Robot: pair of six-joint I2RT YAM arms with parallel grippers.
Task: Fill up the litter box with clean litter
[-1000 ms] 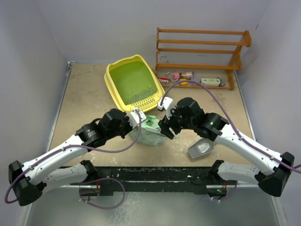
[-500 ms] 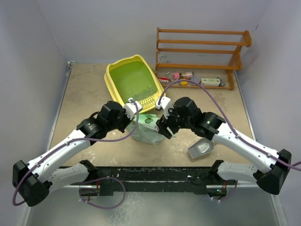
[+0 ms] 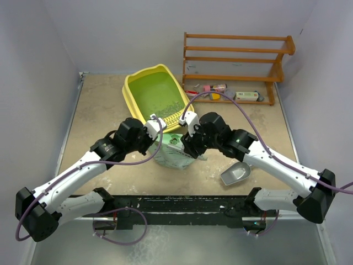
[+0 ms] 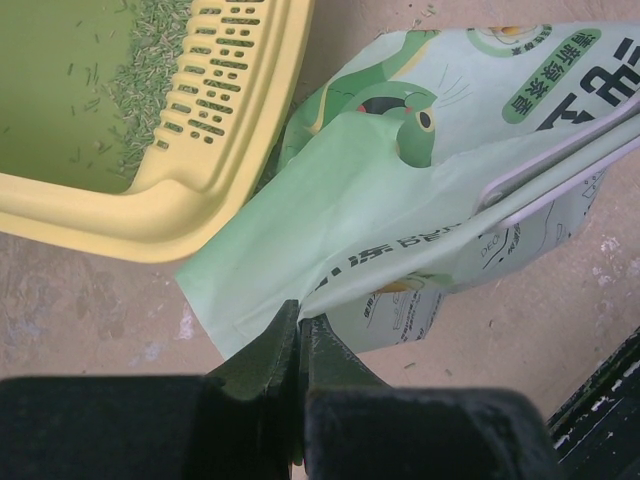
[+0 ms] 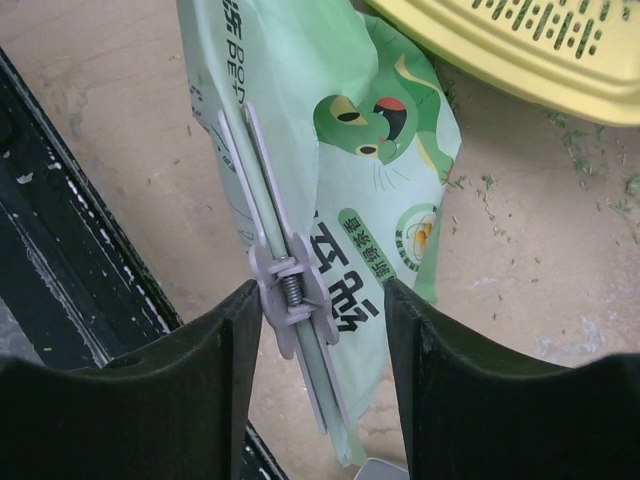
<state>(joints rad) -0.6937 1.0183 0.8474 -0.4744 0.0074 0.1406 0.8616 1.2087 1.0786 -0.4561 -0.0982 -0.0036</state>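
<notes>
The yellow litter box (image 3: 132, 91) lies at the back centre, with a thin band of clean litter (image 3: 165, 113) on its green floor by the slotted grille. The left wrist view shows its rim (image 4: 200, 205) and the granules (image 4: 140, 80). A pale-green litter bag (image 3: 175, 153) stands just in front of it, sealed by a long grey clip (image 5: 285, 290). My left gripper (image 4: 300, 315) is shut on a corner fold of the bag (image 4: 330, 200). My right gripper (image 5: 322, 300) is open, its fingers on either side of the clip's spring hinge, the left finger close against it.
A grey metal scoop (image 3: 235, 174) lies on the table to the right of the bag. A brown wooden rack (image 3: 237, 61) stands at the back right with small items (image 3: 220, 90) under it. Loose granules (image 5: 485, 190) dot the table. A black frame (image 3: 182, 207) runs along the near edge.
My left gripper has held the bag's corner roughly in place. My right gripper has moved left over the clip and its jaws have narrowed.
</notes>
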